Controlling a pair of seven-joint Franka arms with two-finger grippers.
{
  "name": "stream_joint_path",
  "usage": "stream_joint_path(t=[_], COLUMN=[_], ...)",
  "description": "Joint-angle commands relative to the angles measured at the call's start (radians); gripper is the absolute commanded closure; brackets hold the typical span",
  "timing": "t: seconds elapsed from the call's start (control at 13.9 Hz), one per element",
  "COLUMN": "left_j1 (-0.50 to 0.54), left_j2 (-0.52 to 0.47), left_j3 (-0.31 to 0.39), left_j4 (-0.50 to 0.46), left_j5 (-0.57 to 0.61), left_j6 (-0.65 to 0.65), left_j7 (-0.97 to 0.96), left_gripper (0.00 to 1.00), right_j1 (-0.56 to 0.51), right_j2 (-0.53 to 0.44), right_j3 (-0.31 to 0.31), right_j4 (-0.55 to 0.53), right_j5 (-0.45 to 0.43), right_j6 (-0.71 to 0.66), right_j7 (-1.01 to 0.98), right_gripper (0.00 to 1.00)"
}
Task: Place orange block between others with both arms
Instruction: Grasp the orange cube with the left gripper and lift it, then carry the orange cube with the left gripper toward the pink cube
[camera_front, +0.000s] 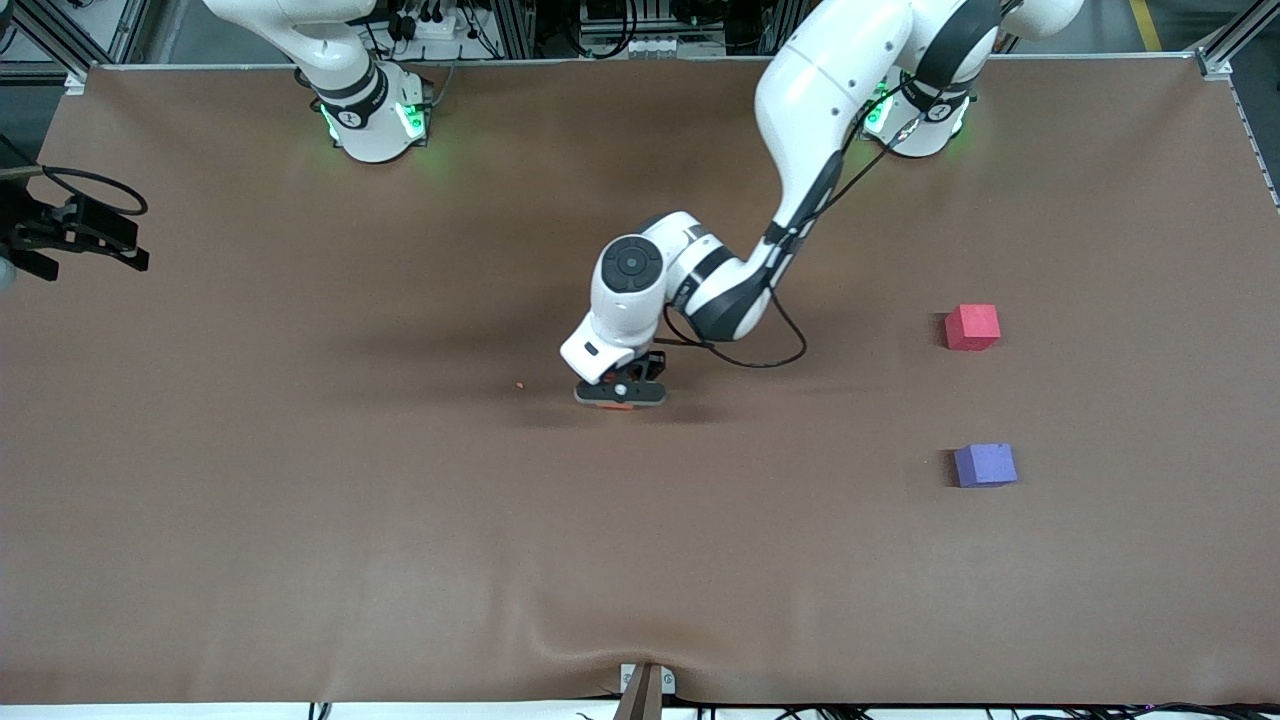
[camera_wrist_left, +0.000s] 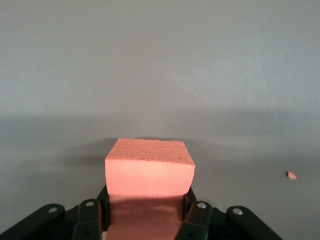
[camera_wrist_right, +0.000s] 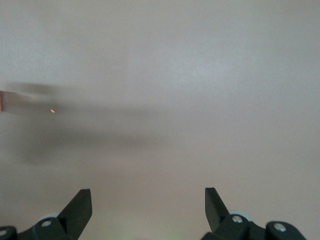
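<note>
The left gripper (camera_front: 621, 392) sits low at mid-table, clamped on the orange block (camera_front: 617, 405); the red-pink cube (camera_front: 972, 327) and purple-blue cube (camera_front: 985, 465) lie well apart toward the left arm's end. Its wrist camera shows the fingers (camera_wrist_left: 196, 215) pinching the block (camera_wrist_left: 150, 172), an orange crumb (camera_wrist_left: 291, 175) nearby. The waiting right gripper (camera_wrist_right: 148, 210) hangs over bare brown table (camera_wrist_right: 175, 100), jaws spread.
</note>
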Motion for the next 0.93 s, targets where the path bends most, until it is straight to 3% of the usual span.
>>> stream_joint_path(t=[0.0, 0.14, 0.5, 0.86], left_j1=[0.089, 0.161, 0.405, 0.534], left_j2=[-0.171, -0.254, -0.464, -0.491], left_j3=[-0.015, -0.023, -0.061, -0.061], left_j4=[-0.059, -0.118, -0.416, -0.53], left_j5=[0.01, 0.008, 0.007, 0.022], left_j6=[-0.201, -0.287, -0.285, -0.26], left_j7=[0.058, 0.12, 0.356, 0.44], left_gripper=[1.0, 1.0, 1.0, 1.0], right_j1=[-0.003, -0.005, -0.057, -0.057], right_j2=[-0.028, -0.031, -0.022, -0.02], right_j3=[0.007, 0.005, 0.005, 0.007], right_j4=[-0.023, -0.022, -0.028, -0.026], right_j5=[-0.008, -0.008, 0.0, 0.003], right_j6=[0.009, 0.005, 0.032, 0.049], right_j7=[0.105, 0.11, 0.101, 0.101], right_gripper=[0.0, 0.0, 0.0, 0.0])
